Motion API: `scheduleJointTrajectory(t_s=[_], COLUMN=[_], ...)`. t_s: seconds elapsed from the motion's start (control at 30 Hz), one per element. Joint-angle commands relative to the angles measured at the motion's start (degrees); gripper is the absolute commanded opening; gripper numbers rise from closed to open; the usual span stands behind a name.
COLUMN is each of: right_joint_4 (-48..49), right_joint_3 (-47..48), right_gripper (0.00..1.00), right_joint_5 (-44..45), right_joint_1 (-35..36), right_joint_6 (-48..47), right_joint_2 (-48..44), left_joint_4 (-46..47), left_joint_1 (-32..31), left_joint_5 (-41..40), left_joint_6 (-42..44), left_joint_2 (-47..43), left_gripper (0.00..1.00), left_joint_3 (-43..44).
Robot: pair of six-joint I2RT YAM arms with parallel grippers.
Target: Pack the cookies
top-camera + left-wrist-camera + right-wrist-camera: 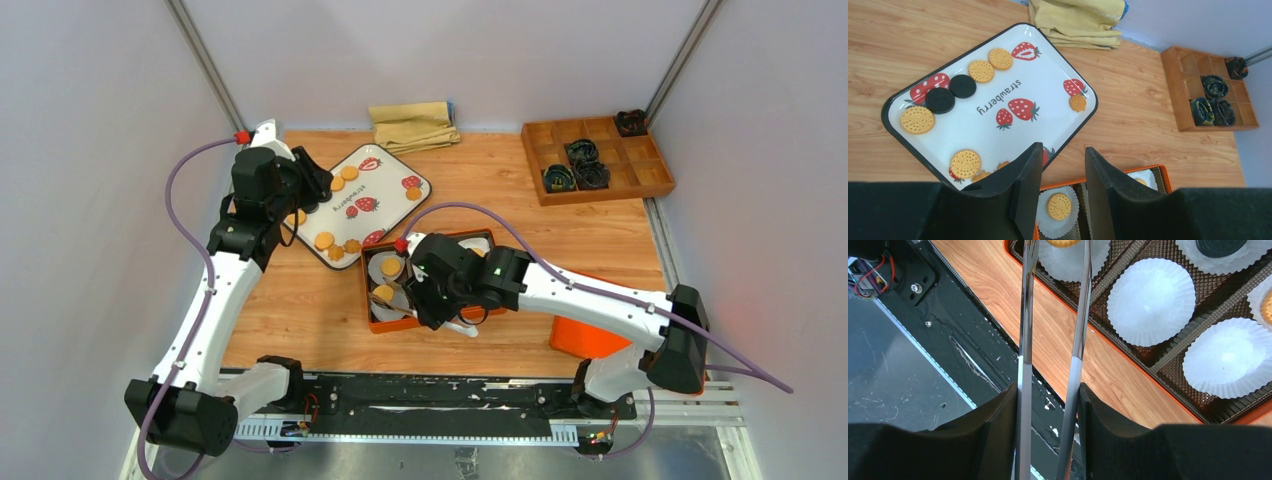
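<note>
Evidently the right gripper [1048, 402] clamped tongs [1079, 315], tips flanking a cookie [1063, 242] over a paper cup [1098, 260] at the frame's top; slack squeeze might drop it askew; left gripper [1063, 167] gaped empty, other cookies [981, 71] upper left.

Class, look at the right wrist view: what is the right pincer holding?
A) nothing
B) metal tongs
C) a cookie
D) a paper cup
B: the right pincer is closed on metal tongs, whose two thin shiny arms stick out ahead of it.
</note>
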Motion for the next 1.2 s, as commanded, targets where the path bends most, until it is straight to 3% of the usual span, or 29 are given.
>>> scheduleJointTrajectory(t_s=[0.0,0.6,0.8,1.0,1.17], right_joint_4=[-0.1,-0.4,-0.5,0.0,4.9], right_joint_3=[0.5,1.5,3.1,8.7,13.2], right_gripper=[0.38,0.56,0.49,0.49,0.51], right_joint_5=[0.8,0.3,3.2,6.5,5.8], right_joint_1=[1.0,1.1,1.1,1.0,0.0], right_joint_6=[1.2,1.3,0.6,-2.0,-5.6], right_joint_2=[1.8,3.8,2.5,2.6,8.4], left_joint_4=[0.6,0.4,0.3,0.1,-2.8], left_joint_1=[-0.4,-0.4,-0.4,-0.4,-0.2], left_joint_5=[0.7,1.4,1.8,2.3,-4.1], left_joint_6=[0.6,1.4,1.5,1.0,1.1], left_joint_2=[-1.2,-0.9,-1.0,-1.5,-1.2], left_gripper=[0.43,0.44,0.45,0.45,0.45], left_joint_3=[-0.1,0.7,1.0,2.0,6.0])
